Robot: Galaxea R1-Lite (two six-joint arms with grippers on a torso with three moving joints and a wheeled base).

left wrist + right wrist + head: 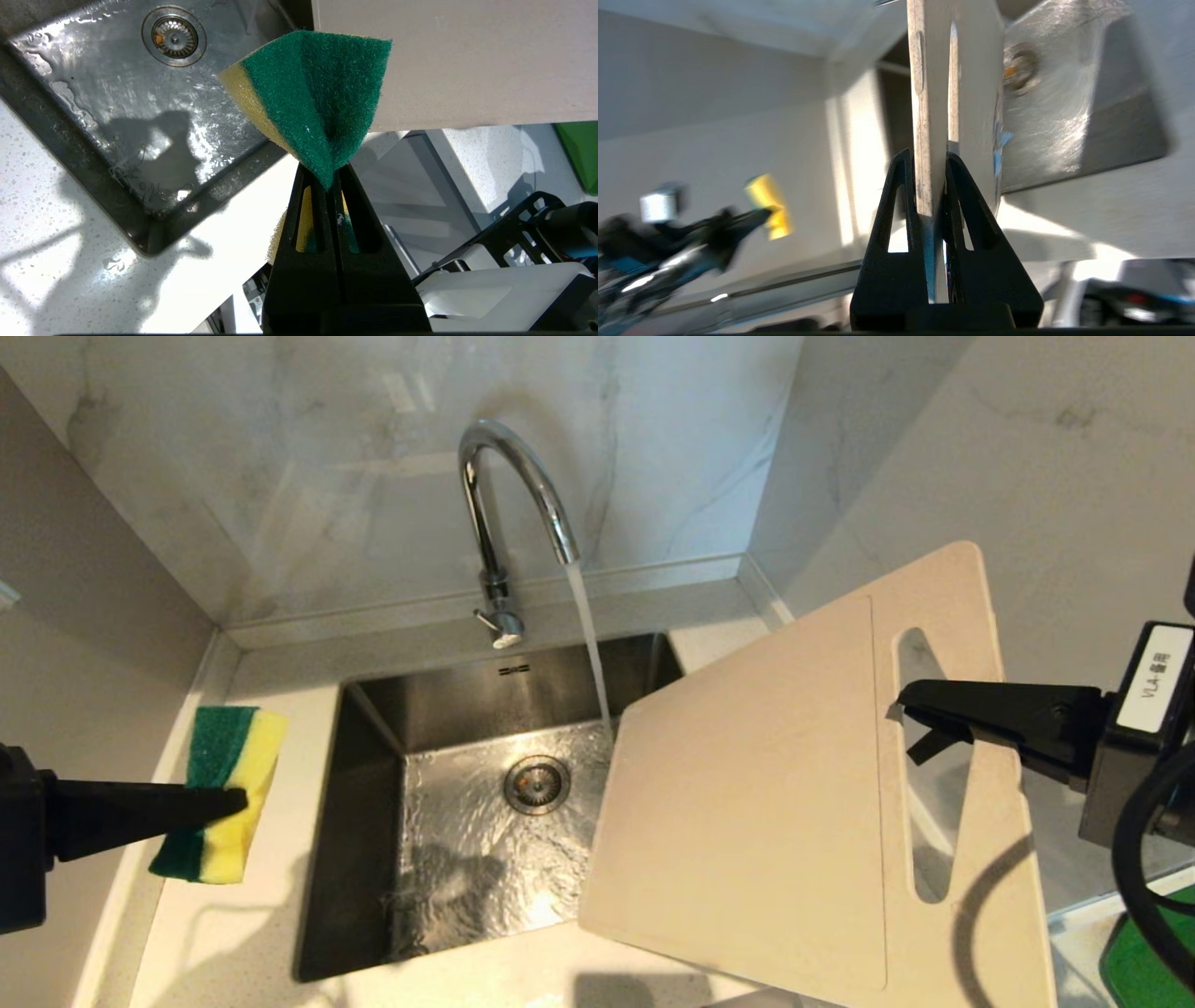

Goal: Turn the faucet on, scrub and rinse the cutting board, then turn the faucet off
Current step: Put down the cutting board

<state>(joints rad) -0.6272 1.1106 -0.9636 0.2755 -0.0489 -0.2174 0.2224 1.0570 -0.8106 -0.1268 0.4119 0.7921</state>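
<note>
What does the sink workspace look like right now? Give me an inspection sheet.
Surface: pale speckled countertop around a wet stainless steel sink.
Job's things: tall chrome gooseneck faucet running, its stream falling into the sink beside the board's edge; large cream-white plastic cutting board held tilted over the sink's right side.
Clutter: green object at the lower right, partly out of frame.
Grippers: left gripper shut on the green-and-yellow sponge, above the counter left of the sink; right gripper shut on the board at its slot handle.
Cables: black cable looping by the right wrist.
Surroundings: grey marble-look walls.
</note>
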